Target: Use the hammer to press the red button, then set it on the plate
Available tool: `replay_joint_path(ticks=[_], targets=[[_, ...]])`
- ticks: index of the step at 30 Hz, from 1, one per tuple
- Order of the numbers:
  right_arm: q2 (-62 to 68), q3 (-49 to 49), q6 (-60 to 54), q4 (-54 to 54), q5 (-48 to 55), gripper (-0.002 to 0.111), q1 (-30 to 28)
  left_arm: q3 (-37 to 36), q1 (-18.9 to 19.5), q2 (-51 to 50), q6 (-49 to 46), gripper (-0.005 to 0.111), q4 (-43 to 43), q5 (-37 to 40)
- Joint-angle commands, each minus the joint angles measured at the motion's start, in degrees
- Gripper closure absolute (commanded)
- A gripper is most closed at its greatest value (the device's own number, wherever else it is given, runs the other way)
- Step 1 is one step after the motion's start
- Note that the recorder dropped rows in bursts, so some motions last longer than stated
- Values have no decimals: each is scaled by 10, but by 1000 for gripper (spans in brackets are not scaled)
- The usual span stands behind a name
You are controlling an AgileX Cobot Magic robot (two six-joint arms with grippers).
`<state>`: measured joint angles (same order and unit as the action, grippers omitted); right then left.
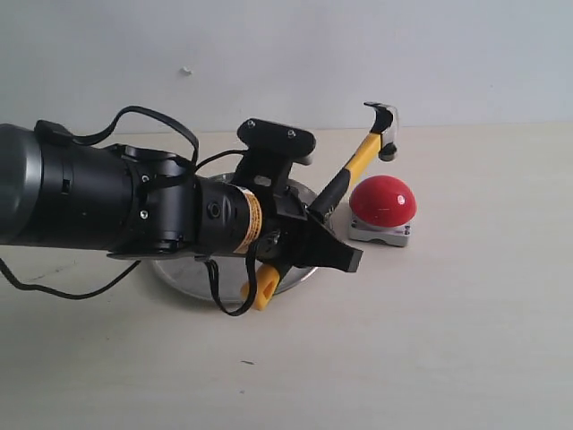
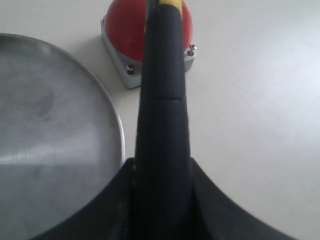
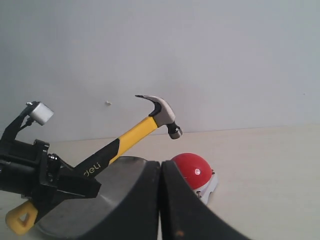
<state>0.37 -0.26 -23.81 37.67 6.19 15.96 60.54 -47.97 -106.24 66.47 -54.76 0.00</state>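
Clamping hammer (image 1: 359,159) by black grip, our left fingers (image 1: 343,256) hold head aloft above red button (image 1: 383,199), not touching; plate (image 1: 179,272) lies on worktop (image 1: 466,340) beside button; our right fingers (image 3: 137,200) pressed together, empty.

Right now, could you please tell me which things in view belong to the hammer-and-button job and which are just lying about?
Part of the job:
hammer, gripped by the left gripper
red button
plate

Just lying about or idle:
small white speck on the wall
tiny dark speck on the table
right gripper, shut and empty
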Motion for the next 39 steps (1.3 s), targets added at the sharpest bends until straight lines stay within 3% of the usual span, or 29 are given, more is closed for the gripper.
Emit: replay_joint_path(ticks=[1,13,17,23,27,31,39], targets=[[-4,3,0,-2,-4,108,0,17,-1,28,-1,107,-4,-22],[-4,3,0,-2,-4,108,0,44,-1,155,-3,107,-32,-4],[-4,3,0,-2,-4,108,0,24,-1,94,2,107,-29,0],[-4,3,0,-2,-4,108,0,15,-1,-45,21,107,-30,-68],[-4,3,0,-2,-4,108,0,15,0,-82,26,107,-30,-45],[-4,3,0,-2,-4,108,0,15,-1,-26,29,107,-30,-51],[-4,3,0,-1,-4,108,0,12,-18,134,48,107,-30,-136]])
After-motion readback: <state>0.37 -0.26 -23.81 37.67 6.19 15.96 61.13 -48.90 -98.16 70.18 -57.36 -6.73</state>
